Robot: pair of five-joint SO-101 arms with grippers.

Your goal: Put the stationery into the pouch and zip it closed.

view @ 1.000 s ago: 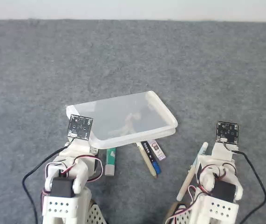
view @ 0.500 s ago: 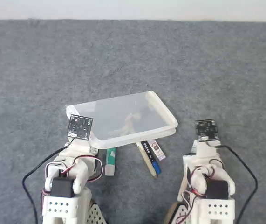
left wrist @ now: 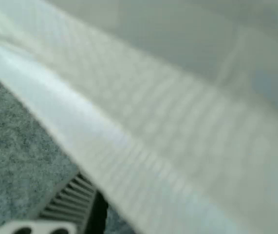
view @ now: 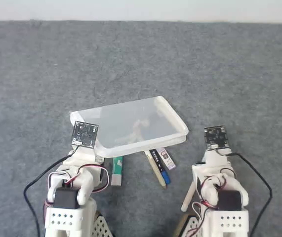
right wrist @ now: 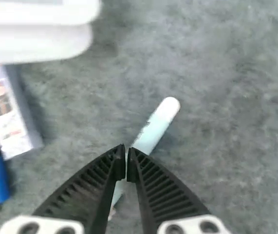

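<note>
A translucent pouch (view: 131,126) lies in the middle of the grey carpet, its near edge (left wrist: 143,146) right in front of my left gripper (left wrist: 68,212). The left arm (view: 84,148) stands at the pouch's near left corner. Just before the pouch lie a green-capped marker (view: 117,170), a wooden pencil (view: 155,169), a blue pen (view: 165,176) and a small printed pack (view: 166,158). My right gripper (right wrist: 126,155) is shut with nothing between its fingers. It hangs over a pale blue-white pen (right wrist: 159,121) lying on the carpet. The same pen (view: 188,196) runs along the right arm's left side.
Grey carpet stretches open behind the pouch and to both sides up to the pale wall at the back. Both arm bases (view: 69,217) and their black cables (view: 266,197) take up the near edge.
The right arm has swung left towards the loose stationery. The pale pen, earlier seen along its upper left side, now shows lower and further left beside the base. The left arm has kept still.
</note>
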